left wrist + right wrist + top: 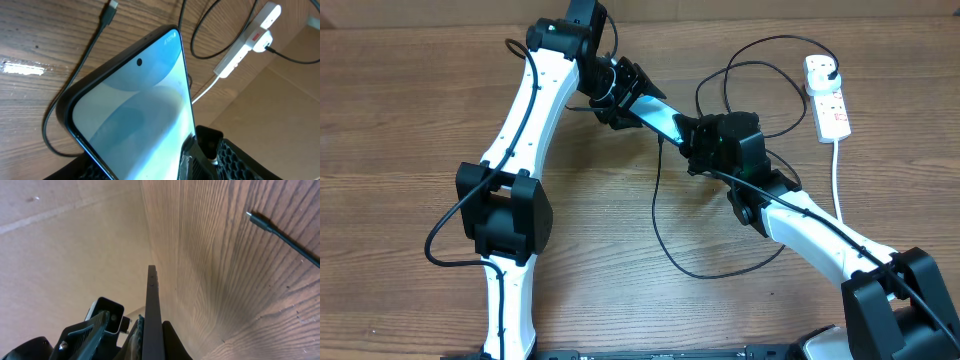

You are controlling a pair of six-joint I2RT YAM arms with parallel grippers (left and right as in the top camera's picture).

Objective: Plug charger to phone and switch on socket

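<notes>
Starting at the right hand (695, 135): it is squeezed tight on one end of the phone (658, 117). The left hand (623, 95) is at the other end with its fingers around the phone, but I cannot tell if they press on it. The phone is held up off the tabletop (400, 120), and its long side runs from one hand to the other. Close by the right hand's end lies the tip (111, 7) of the charger (657, 215), loose on the wood. No hand holds it. The right hand looks nearer to it. Further out, the charger loops across to its white plug (830, 68), which sits in the socket (827, 95). I count one phone, one charger, one socket and two hands.
</notes>
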